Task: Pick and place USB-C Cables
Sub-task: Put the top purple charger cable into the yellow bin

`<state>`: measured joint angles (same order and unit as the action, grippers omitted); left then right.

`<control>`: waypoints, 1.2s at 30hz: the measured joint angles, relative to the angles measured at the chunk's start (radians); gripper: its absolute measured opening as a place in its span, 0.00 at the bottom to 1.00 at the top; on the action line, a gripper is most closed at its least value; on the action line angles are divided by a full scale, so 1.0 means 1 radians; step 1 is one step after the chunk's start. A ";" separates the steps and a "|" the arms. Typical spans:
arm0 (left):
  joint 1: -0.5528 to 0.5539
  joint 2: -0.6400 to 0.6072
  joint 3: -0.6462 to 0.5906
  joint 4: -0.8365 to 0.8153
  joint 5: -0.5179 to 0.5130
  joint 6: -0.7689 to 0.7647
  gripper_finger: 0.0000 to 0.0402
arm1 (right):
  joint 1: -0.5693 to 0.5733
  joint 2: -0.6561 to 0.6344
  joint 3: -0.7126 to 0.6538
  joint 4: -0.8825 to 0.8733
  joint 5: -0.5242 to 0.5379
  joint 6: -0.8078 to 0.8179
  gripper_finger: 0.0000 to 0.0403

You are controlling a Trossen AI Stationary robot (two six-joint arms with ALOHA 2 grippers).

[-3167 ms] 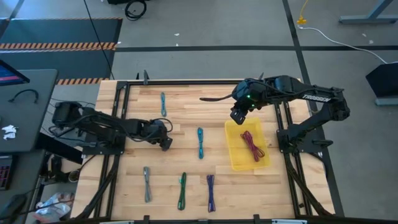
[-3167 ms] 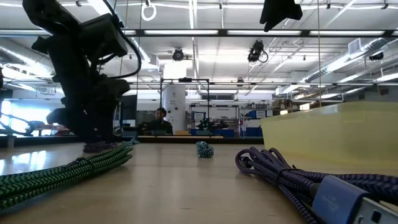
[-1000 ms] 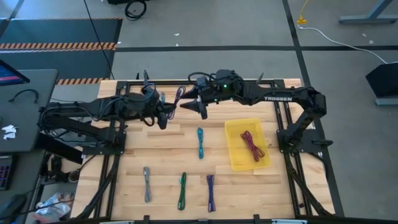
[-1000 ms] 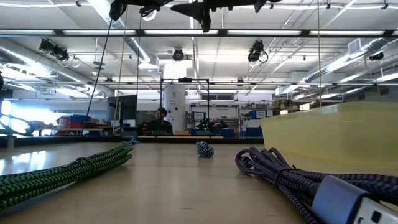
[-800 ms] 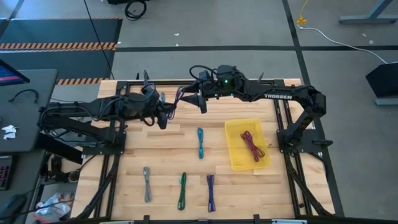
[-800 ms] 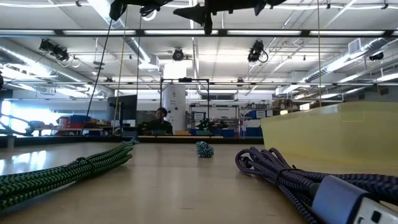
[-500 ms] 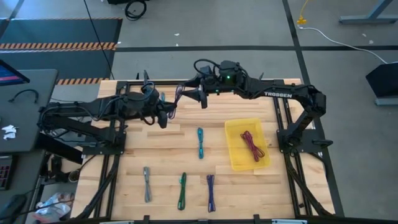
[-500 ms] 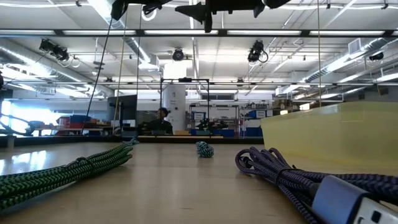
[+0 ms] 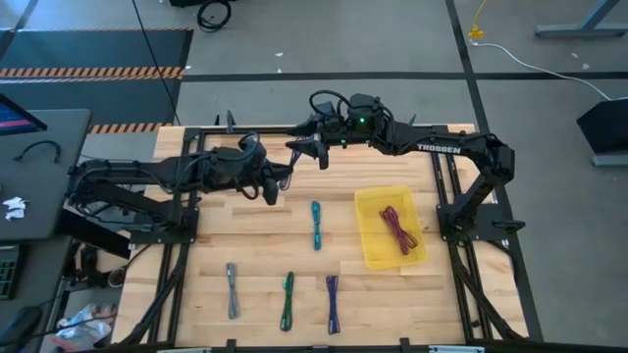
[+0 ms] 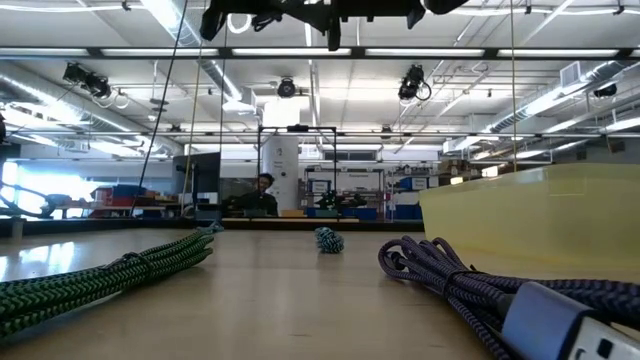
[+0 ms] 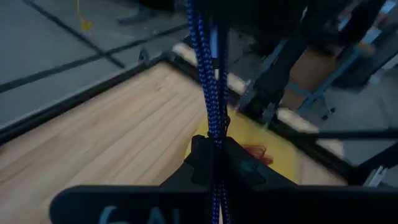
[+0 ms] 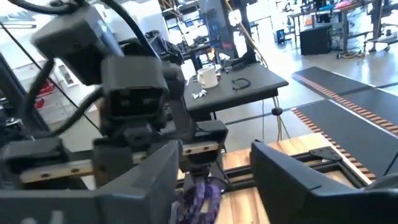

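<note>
Left wrist view | braided blue-purple USB-C cable [image 11: 210, 93] pinched between left gripper [image 11: 214, 163] fingers, hanging taut | right gripper [image 9: 316, 151] spread apart just beside it, cable end [image 12: 198, 198] between its fingers

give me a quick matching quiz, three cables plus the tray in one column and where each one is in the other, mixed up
Items:
1. maroon-red braided cable
2. teal braided cable
3. grey braided cable
4. blue-purple braided cable

Places:
A. mid-table, beside the tray
B. near-left of the table
C. in the yellow plastic tray
D. hanging from the left end effector

Pairs: 1-C, 2-A, 3-B, 4-D
</note>
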<state>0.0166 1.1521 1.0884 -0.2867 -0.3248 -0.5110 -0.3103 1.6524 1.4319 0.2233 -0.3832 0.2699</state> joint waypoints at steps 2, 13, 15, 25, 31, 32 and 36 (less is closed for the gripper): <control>0.000 0.000 0.000 0.021 0.000 0.000 0.04 | -0.001 0.000 0.000 -0.004 -0.029 0.001 0.40; 0.000 0.000 0.000 0.037 -0.004 0.010 0.11 | -0.009 -0.002 0.000 -0.001 -0.089 0.044 0.08; 0.000 0.000 0.000 0.058 -0.004 0.011 0.17 | -0.014 -0.006 0.000 -0.006 -0.096 0.045 0.08; -0.004 -0.002 0.002 0.255 0.050 0.157 0.38 | -0.122 -0.128 0.032 -0.400 -0.085 -0.056 0.08; 0.008 -0.009 0.002 0.243 0.053 0.189 0.40 | -0.155 -0.233 0.152 -1.033 0.105 -0.138 0.08; 0.010 -0.009 0.002 0.237 0.053 0.190 0.40 | -0.151 -0.246 0.172 -1.125 0.149 -0.129 0.08; 0.020 -0.009 0.002 0.235 0.053 0.190 0.40 | -0.107 -0.294 0.207 -1.412 0.228 -0.002 0.08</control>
<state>0.0371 1.1427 1.0901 -0.0519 -0.2714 -0.3210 -0.4176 1.3583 1.6386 -1.1882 -0.1553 0.2676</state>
